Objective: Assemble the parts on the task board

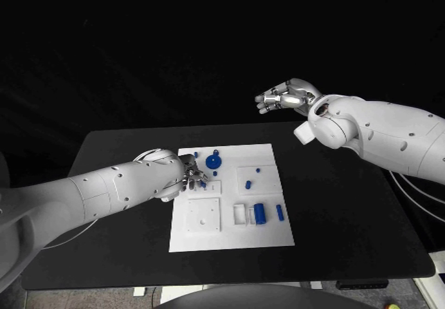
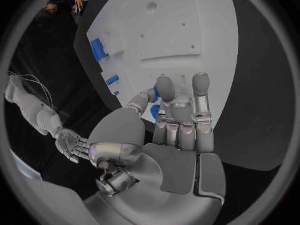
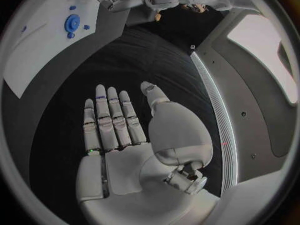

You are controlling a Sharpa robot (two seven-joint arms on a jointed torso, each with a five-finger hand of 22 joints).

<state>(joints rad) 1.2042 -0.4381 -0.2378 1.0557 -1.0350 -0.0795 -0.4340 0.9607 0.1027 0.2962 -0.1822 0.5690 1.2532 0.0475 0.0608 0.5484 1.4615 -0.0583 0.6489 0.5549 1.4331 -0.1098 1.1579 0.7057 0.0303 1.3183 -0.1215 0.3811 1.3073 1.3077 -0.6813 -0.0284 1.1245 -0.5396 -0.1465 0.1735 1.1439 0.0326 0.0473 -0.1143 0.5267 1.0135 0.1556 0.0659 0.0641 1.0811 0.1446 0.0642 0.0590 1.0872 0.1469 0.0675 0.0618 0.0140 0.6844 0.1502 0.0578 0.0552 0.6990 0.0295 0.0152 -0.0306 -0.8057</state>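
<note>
The left hand is reaching over the task board's left edge, fingertips closing on a small blue part; whether it is actually pinching it, I cannot tell. The right hand is hovering flat-fingered and holding nothing, well clear beyond the surface. Other blue parts are lying across the board. They are probably light, rigid, smooth plastic, best pinched at their sides.

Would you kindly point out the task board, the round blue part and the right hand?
task board [image 1: 243,237]: head view, bare near edge of the plate.
round blue part [image 1: 214,160]: head view, middle of the disc.
right hand [image 1: 289,95]: head view, middle of the hand.
</note>
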